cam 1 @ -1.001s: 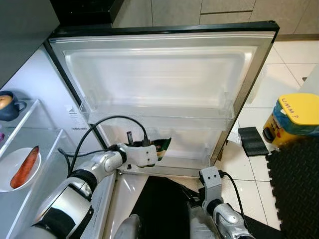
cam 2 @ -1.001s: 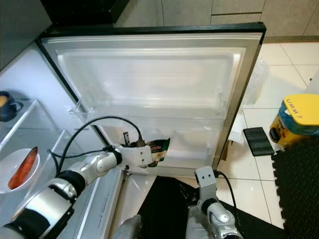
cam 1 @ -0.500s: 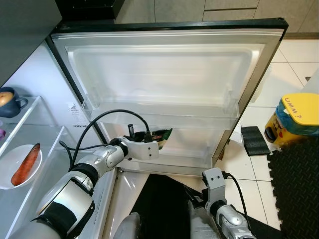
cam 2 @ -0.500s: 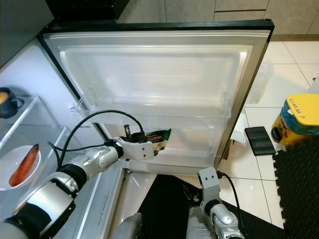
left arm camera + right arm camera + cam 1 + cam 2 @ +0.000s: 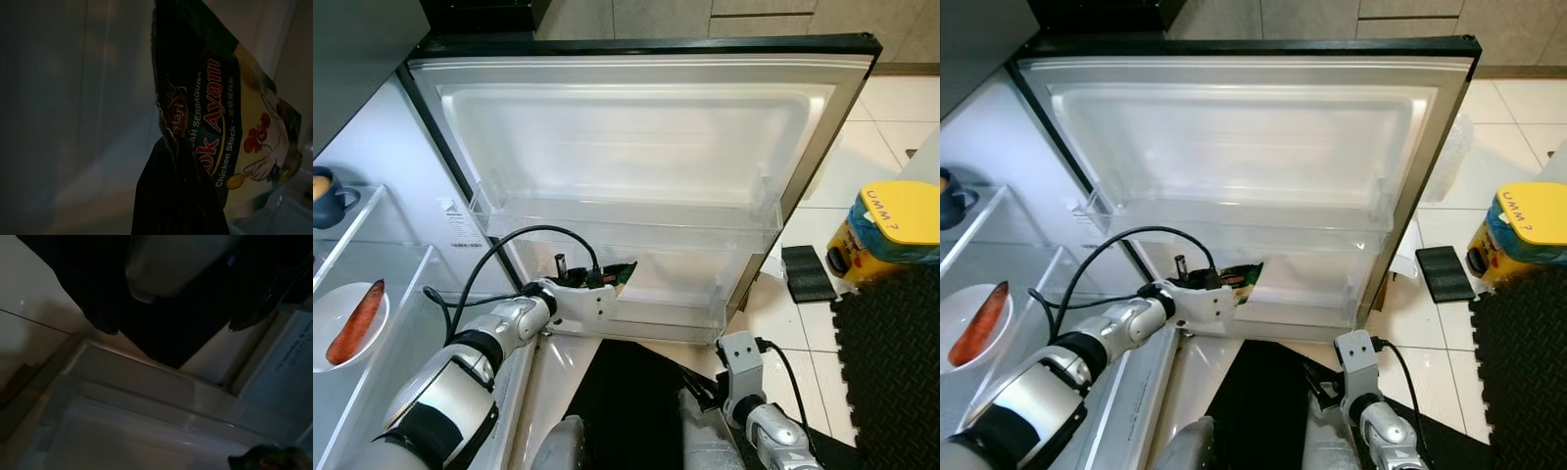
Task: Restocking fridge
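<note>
The chicken stock packet [image 5: 619, 277] sat pinched in the left hand [image 5: 605, 285], poised over the lower door shelf [image 5: 656, 315] of the open fridge door [image 5: 626, 147], at that shelf's left end. The hand was clenched on the packet's near edge, the rest of the packet poking up and right toward the door liner. By the look of it, a light, soft foil sachet: floppy, crinkly, a bit slick, likely to fold or slip if held by a corner, so a grip across a sealed edge seemed the safest hold.

The left wrist view gave what the head views could not: the printing, a rooster drawing and the words "Chicken Stock", with one dark finger [image 5: 181, 196] lying over the packet's lower edge. The head views gave the setting instead: a carrot [image 5: 354, 322] on a white plate [image 5: 325, 364] on the fridge's inner shelves far left, and a yellow-lidded container [image 5: 891, 230] on the floor far right.

The right hand [image 5: 171, 325] hung idle low down, fingers spread apart, holding nothing.
</note>
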